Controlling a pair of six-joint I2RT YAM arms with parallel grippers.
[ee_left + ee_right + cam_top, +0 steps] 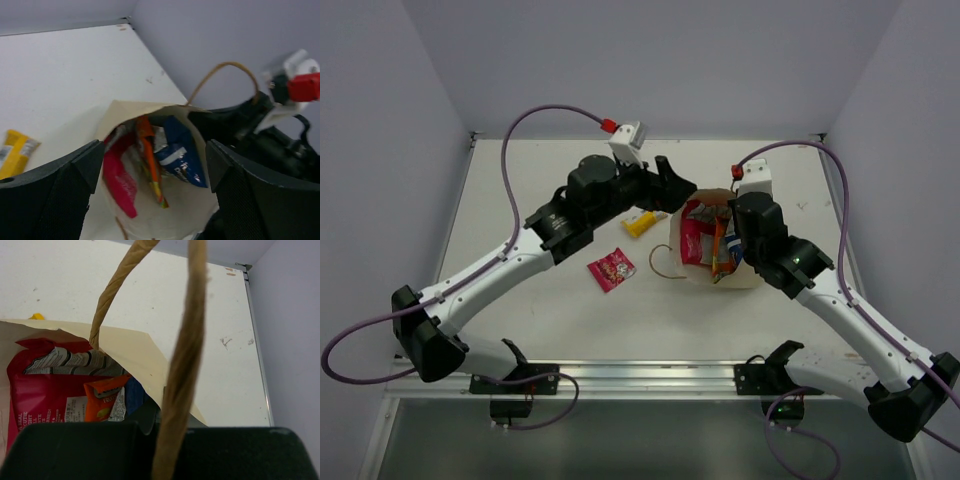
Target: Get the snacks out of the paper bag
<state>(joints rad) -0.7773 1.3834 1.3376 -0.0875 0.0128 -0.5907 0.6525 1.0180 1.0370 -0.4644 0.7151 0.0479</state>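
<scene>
Lying loose on the table were the small red-pink square packet and the small yellow bar wrapper. The left gripper was spread wide at the mouth of the paper bag, which held the large pink-and-silver bag, orange packet and blue Doritos bag. The right gripper sat at the bag's handle; whether it gripped was unclear.

White table with paper bag, yellow bar wrapper, red-pink square packet on it.

White bench, matte, w/ a few small dark scuffs nr far right corner. Pale grey-lilac walls on 3 sides. Aluminium rail runs along near edge; darker grey-green surface below it.
</scene>
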